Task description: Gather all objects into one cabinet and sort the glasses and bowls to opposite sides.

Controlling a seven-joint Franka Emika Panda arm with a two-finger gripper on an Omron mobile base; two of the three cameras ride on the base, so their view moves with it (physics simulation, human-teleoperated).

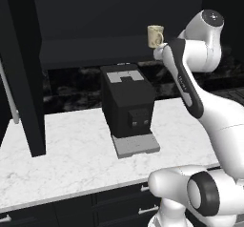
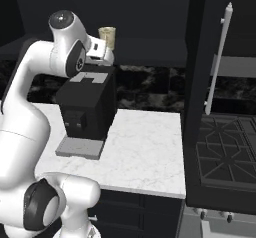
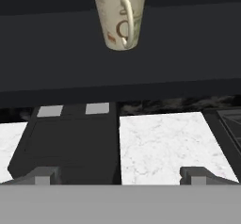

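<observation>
**Mug up on the shelf**

Big black cabinet (image 1: pixel 119 25) up on the wall, its tall door (image 2: pixel 200 107) swung open with a slim white handle (image 2: pixel 220 57). White stone counter (image 1: pixel 71 145) below. Black coffee machine (image 1: pixel 127 102) on the counter, right under the shelf. White arm (image 1: pixel 190 78) lifted high, hand up near the shelf edge. Small cream mug (image 3: pixel 120 12) with a handle and brown and green marks — standing on the dark shelf (image 3: pixel 141 58), straight up, above the coffee machine. Gripper (image 3: pixel 120 176) just in front of the mug and lower down — fingers (image 3: pixel 44 175) spread wide apart, holding nothing, not touching the mug.
</observation>
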